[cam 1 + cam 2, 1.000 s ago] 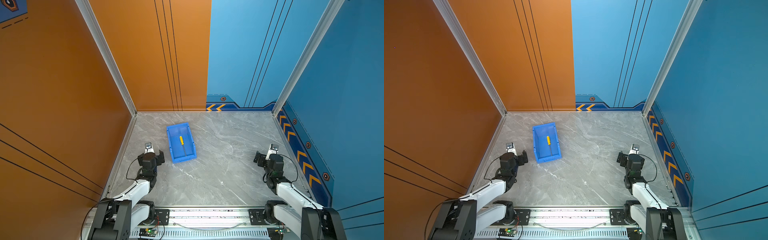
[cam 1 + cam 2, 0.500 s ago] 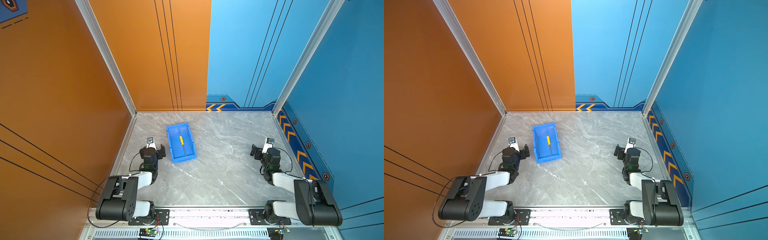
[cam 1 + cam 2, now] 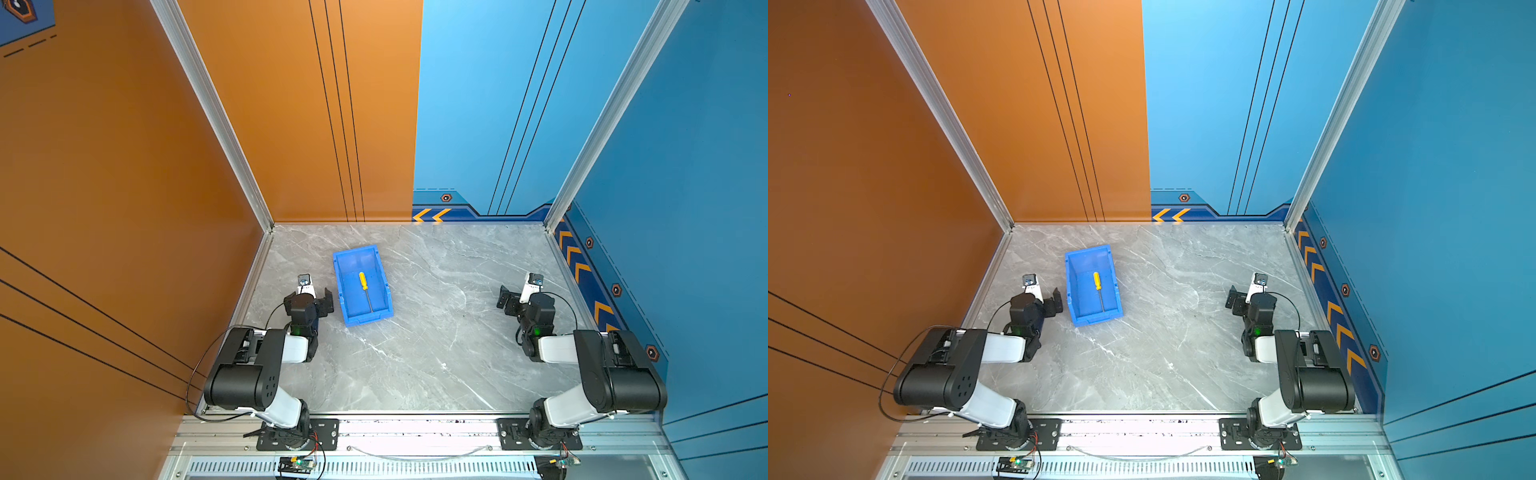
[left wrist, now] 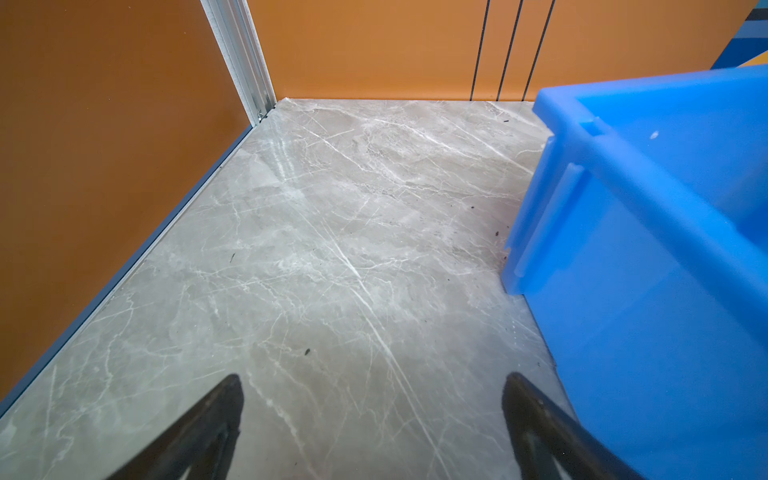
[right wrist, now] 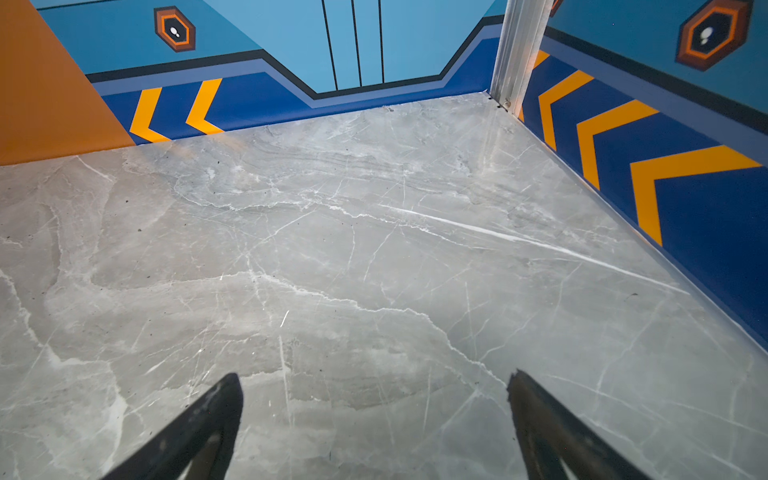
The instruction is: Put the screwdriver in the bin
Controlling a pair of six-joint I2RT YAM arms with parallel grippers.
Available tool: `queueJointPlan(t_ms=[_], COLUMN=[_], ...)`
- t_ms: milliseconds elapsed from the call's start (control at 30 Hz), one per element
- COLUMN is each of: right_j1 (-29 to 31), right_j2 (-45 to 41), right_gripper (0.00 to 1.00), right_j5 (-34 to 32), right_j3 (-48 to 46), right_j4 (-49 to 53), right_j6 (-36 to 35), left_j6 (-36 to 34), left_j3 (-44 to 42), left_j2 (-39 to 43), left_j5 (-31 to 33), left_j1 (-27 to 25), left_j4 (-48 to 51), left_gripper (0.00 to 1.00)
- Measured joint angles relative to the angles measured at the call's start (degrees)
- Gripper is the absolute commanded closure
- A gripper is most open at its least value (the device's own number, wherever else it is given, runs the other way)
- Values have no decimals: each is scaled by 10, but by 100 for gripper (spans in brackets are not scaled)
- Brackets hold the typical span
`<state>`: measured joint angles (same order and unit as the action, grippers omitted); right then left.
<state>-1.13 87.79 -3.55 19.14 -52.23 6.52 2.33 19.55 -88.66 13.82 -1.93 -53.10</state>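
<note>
The screwdriver [image 3: 365, 289] [image 3: 1099, 291], with its yellow handle and thin grey shaft, lies flat on the floor of the blue bin [image 3: 356, 250] [image 3: 1088, 251] in both top views, handle toward the back wall. My left gripper [image 3: 310, 293] [image 3: 1038, 297] [image 4: 374, 386] sits low just left of the bin, open and empty. In the left wrist view the bin's side wall [image 4: 623, 249] stands beside one finger. My right gripper [image 3: 523, 293] [image 3: 1250, 295] [image 5: 374, 386] rests open and empty over bare marble near the right wall, far from the bin.
The grey marble table [image 3: 436, 353] is boxed in by an orange wall [image 3: 124, 208] on the left and a blue chevron-striped wall [image 3: 602, 291] on the right. Both arm bases stand on a metal rail [image 3: 415, 428] along the front edge.
Both arms have moved forward, their elbows swinging from over the front rail toward the table, while the grippers stayed low near their places. The bin and the screwdriver have not moved.
</note>
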Motion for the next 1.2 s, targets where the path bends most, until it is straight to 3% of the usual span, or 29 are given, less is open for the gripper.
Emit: queueJointPlan(t_ms=[533,1200], right_j1=[31,31], right_j2=[3,3], right_gripper=[0,0], right_j5=[-40,-42], right_j3=[13,13], right_j4=[0,0], right_j6=[-23,-23], left_j6=[-8,-21], left_j3=[1,14], left_j2=[-3,-4], left_j5=[0,-24], left_j1=[-3,-4], left_j4=[-5,-2], left_gripper=[2,2])
